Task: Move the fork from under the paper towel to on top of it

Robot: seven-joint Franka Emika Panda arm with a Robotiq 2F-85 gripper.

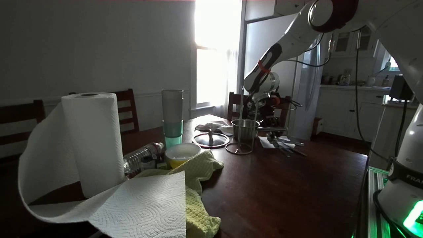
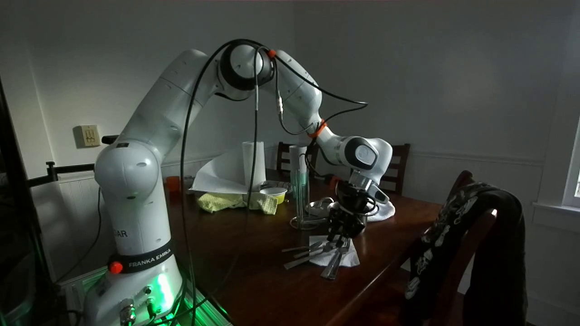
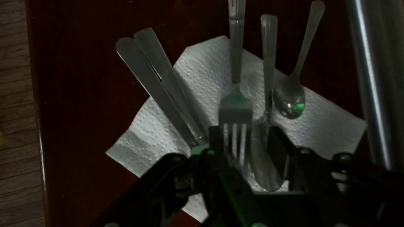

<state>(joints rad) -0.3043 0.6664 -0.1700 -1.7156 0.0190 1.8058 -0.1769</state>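
The paper towel (image 3: 202,66) is a small whitish sheet lying flat on the dark table; it also shows in both exterior views (image 1: 266,142) (image 2: 351,259). The fork (image 3: 235,108) lies over the towel in the wrist view, handle pointing up past the towel's edge. My gripper (image 3: 245,138) is open, with the fork's tines and a spoon bowl (image 3: 265,175) between its fingers. The tines are close against the left finger; whether they touch cannot be told. The tine tips are partly hidden. The gripper is low over the cutlery in both exterior views (image 1: 273,135) (image 2: 339,240).
Two flat-handled utensils (image 3: 157,85) and a small spoon (image 3: 288,99) lie over the towel. A metal pot (image 1: 244,131), wire stand (image 1: 239,153) and glass lid (image 1: 211,141) stand close by. The table edge (image 3: 39,142) runs at left; a jacket-draped chair (image 2: 480,235) stands beside it.
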